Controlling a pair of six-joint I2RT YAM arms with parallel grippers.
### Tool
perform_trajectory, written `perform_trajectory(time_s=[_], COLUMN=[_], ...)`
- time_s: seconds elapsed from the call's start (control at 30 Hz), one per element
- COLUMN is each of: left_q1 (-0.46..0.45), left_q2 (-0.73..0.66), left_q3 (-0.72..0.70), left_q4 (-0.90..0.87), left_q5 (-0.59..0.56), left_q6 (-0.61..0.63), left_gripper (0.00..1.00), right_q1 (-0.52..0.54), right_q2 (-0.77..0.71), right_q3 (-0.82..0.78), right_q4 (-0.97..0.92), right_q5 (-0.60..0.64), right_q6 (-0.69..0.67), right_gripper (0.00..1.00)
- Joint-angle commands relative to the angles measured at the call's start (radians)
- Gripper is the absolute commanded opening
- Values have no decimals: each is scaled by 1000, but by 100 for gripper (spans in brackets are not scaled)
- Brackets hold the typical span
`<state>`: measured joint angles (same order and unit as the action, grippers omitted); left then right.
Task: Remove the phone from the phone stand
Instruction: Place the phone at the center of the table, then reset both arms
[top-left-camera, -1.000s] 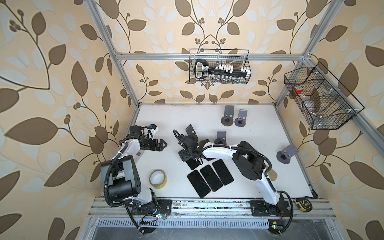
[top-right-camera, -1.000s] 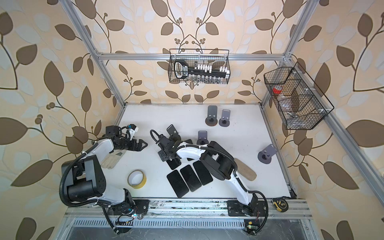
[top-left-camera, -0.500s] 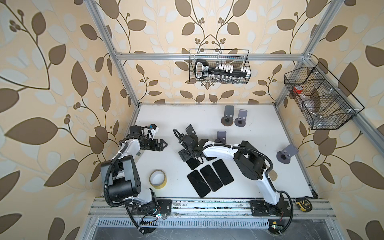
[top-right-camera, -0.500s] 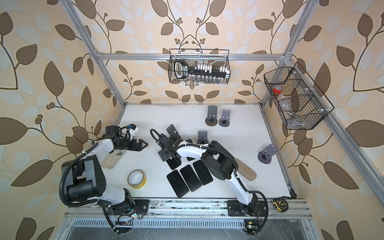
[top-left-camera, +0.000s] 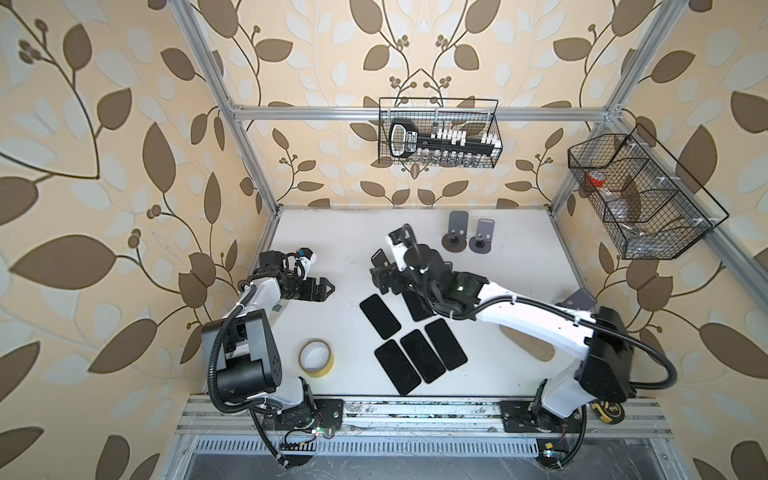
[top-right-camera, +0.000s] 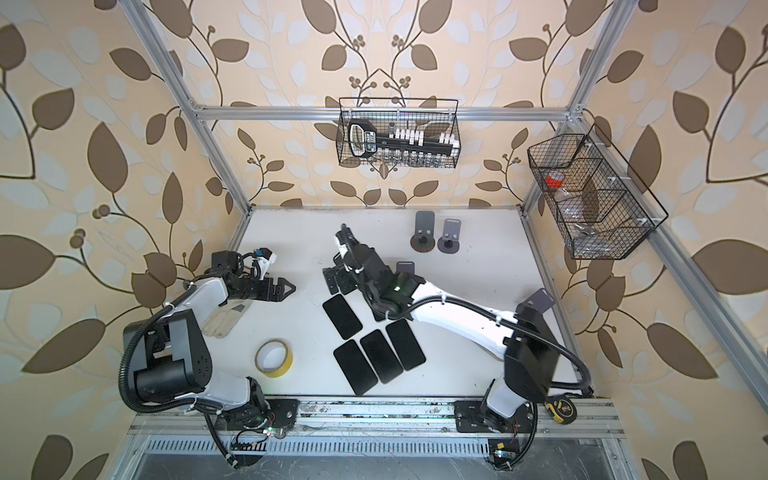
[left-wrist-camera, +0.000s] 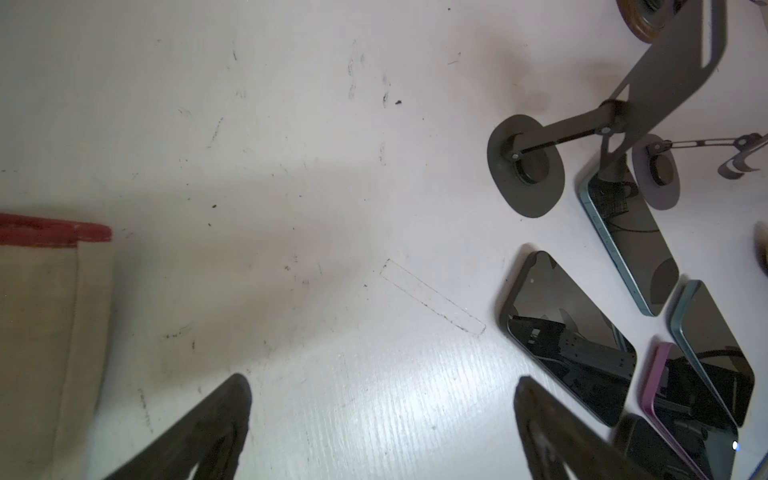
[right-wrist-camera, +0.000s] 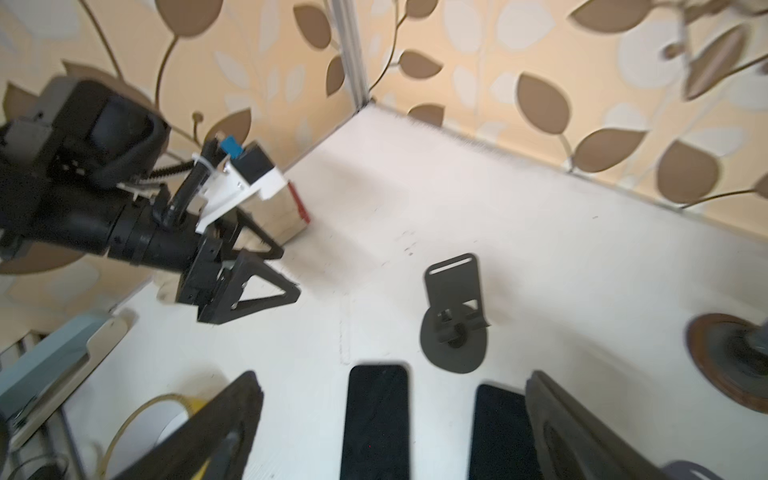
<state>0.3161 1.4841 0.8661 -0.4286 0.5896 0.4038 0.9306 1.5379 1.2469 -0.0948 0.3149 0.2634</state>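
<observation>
A roll of yellow tape (top-left-camera: 316, 356) lies flat on the white tabletop (top-left-camera: 345, 241) at its near left, and a pale work glove (top-right-camera: 222, 322) with a red cuff edge lies further left, by the wall. A black wire basket (top-left-camera: 440, 100) on the far wall holds a black-handled tool (top-left-camera: 405, 139). A second wire basket (top-left-camera: 660, 241) on the right wall has a red-capped item (top-left-camera: 595, 179) in its far compartment, and a yellow-and-black tape measure (top-left-camera: 607, 409) sits at the near right corner.
</observation>
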Motion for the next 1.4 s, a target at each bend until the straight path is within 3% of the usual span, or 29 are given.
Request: perform_trajectory(time_s=[0.0,0.17,0.33,0.53,0.67,0.83,0.93,1.07,1.2,1.33,1.37], left_q1=[9,-13,-38,-77,-132,-175,-222,-240,-262,-262,-263], left_q2=[12,1,16,32,40,13,15,-3,24,23,26], left_q3=[25,12,-26,-118,-202,-299,-387,-406,-478,-469,-467], left_q4=[38,99,219,435,621,852,1024,1027,1183,1155,1153], left_q5=[-24,-90,-133,-168,-217,-269,-316,-366,-369,-375,-399], left_q6=[-61,-155,-280,-358,-382,-423,-397,-397,-374,-378,-387], left_gripper=[99,99,99,99,99,99,99,99,99,99,99], right_q1=[-66,-263,-540,-877,-1021,-1023,-1002,-1000,-974,-905,-893], right_q2=[-127,-338,-485,-559,-556,-488,-430,-382,-318,-161,-193], right_q3=[-168,-376,-566,-743,-897,-1001,-1048,-1032,-1073,-1102,-1094], right_q4=[96,152,233,297,453,655,802,854,1017,1234,1181], right_q5=[133,72,-58,-223,-241,-236,-157,-162,-169,-121,-101], right_q6=[-45,-25,-29,-30,-17,-47,-74,-99,-166,-227,-232], right_gripper=[100,100,100,100,100,100,100,100,100,100,100])
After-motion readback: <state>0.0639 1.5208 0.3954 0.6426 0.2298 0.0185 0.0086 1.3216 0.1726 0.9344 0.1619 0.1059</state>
